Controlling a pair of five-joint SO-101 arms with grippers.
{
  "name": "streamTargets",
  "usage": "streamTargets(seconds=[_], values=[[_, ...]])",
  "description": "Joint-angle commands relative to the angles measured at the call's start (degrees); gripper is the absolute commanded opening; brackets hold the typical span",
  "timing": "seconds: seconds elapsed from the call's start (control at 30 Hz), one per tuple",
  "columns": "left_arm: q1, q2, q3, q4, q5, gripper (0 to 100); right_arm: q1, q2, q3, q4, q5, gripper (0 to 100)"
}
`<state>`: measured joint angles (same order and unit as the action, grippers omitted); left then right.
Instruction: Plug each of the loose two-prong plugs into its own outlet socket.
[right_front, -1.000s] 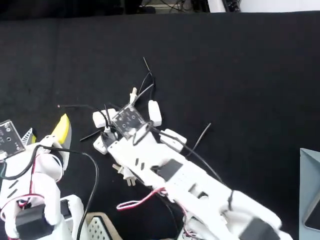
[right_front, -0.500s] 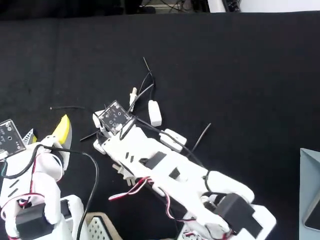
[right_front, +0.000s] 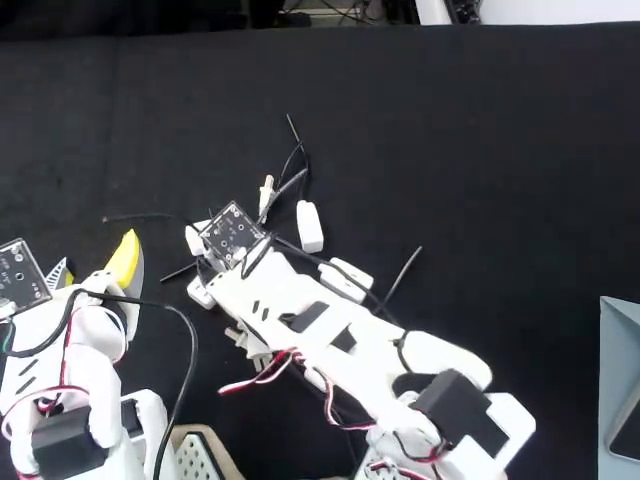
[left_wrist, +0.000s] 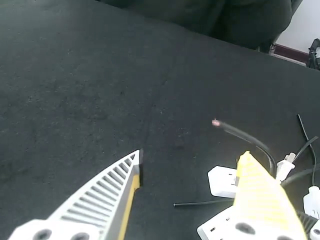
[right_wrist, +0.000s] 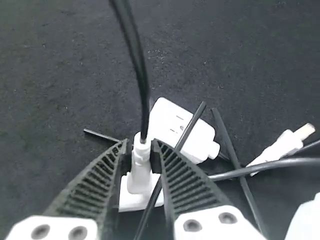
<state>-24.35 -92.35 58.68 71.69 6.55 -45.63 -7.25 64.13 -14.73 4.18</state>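
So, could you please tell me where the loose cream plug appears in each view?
High view: the cream plug lies among black wires, up-right of the white socket.
Left wrist view: the plug lies just past the same socket.
Right wrist view: the plug lies beside that socket, past the right tool clamping a white plug.
Shared landmark: the white socket.

Black table (right_front: 500, 150), white sockets (right_front: 309, 226), loose plugs (right_front: 266, 188)

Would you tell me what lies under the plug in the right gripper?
A white socket sits under the plug, between the right gripper's fingertips. The plug's body covers its prongs, so whether they are seated cannot be seen.
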Motion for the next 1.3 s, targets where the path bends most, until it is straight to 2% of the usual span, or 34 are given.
streamTargets(seconds=[0.0, 0.33, 0.5, 0.9, 1.1, 1.27], values=[[-0.13, -0.18, -0.22, 0.09, -0.09, 30, 0.97, 0.48, -3.03, -0.97, 0.62, 1.1], [-0.13, -0.18, -0.22, 0.0, -0.09, 30, 0.7, 0.75, -1.45, -0.44, 0.62, 1.1], [-0.13, -0.18, -0.22, -0.09, -0.09, 30, 0.7, 2.77, -1.89, 3.78, 5.63, 1.1], [-0.04, 0.26, -0.13, -0.26, -0.18, 31, 0.79, 2.33, -4.26, 4.4, 8.62, 1.8], [-0.04, 0.26, -0.66, 0.0, -2.55, 35, 0.09, -8.4, -3.38, 8.18, 8.44, 22.4], [-0.13, 0.18, -0.92, -0.18, -2.99, 36, 0.09, -20.97, -4.44, 18.81, 3.25, 25.1]])
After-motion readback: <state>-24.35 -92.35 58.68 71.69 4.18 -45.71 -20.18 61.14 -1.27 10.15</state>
